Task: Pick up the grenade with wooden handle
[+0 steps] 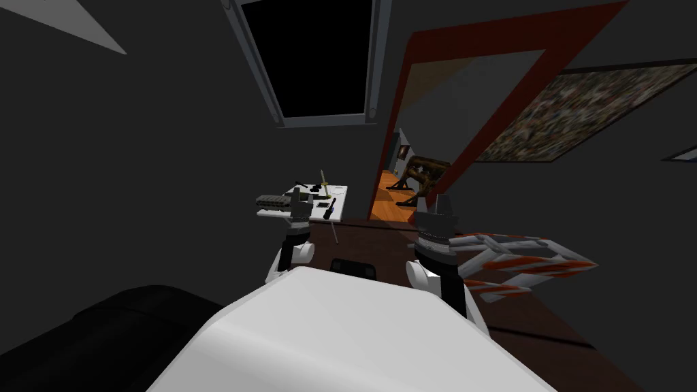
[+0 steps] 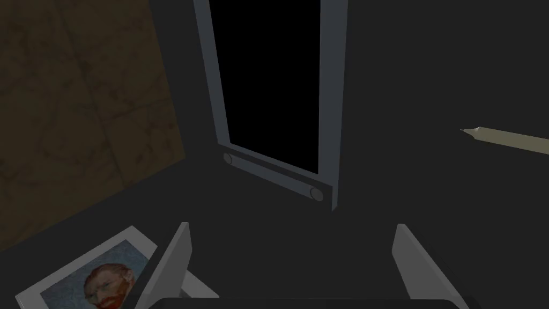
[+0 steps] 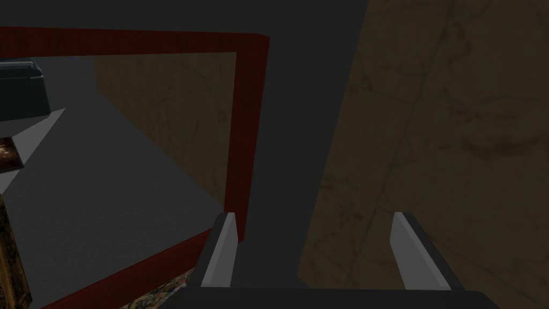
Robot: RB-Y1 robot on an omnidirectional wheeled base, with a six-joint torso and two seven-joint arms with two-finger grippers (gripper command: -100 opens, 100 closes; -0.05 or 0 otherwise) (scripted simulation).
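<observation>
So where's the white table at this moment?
In the head view the white table stands ahead on my left, just beyond the left gripper and left of the red-framed opening.

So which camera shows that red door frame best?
The head view: the red door frame appears nearly whole, with orange floor beyond. The right wrist view shows one corner close up. The left wrist view faces a window.

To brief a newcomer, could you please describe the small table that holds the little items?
Find the grey-framed black window in the dark wall; directly beneath it, left of the red-framed doorway, stands a small table. Unlike the dark brown surface before it, its top is white, strewn with small dark items, and the left gripper hovers by it.
</observation>
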